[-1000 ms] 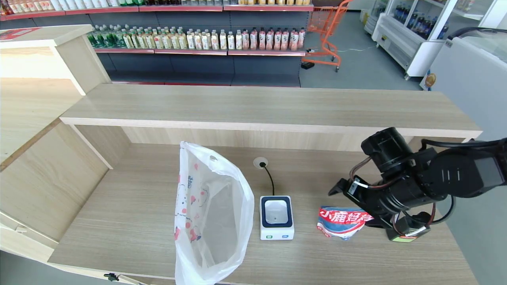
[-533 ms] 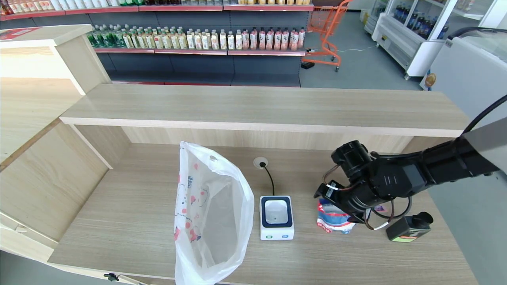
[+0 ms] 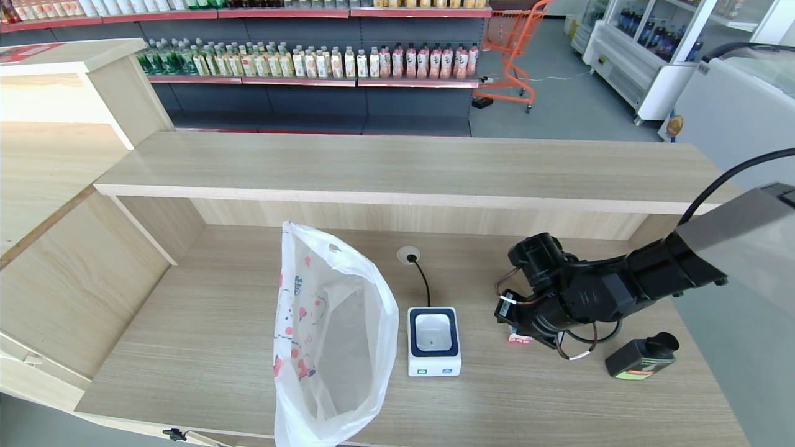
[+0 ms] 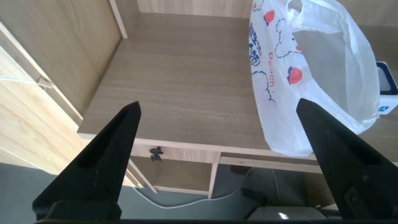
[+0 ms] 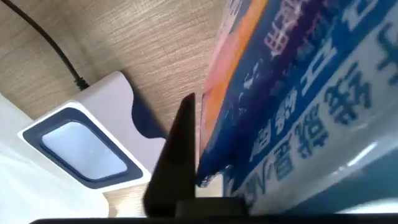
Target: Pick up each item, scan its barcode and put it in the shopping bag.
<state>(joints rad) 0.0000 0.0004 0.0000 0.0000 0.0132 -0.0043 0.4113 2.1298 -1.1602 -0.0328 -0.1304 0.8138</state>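
Shop: drink shelves (image 3: 310, 62), barcode scanner (image 3: 434, 340).

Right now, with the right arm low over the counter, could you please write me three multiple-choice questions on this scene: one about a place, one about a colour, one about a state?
1. Where does the scanner stand?
A) inside the bag
B) between the shopping bag and the right gripper
C) on the floor

2. What colour is the shopping bag?
A) black
B) green
C) white with red prints

3. How is the left gripper?
A) open, holding nothing
B) shut on a can
C) shut on the bag

Answers:
1 B: the head view shows it on the counter between them.
2 C: the plastic is white with red marks.
3 A: its fingers stand wide apart with nothing between them.
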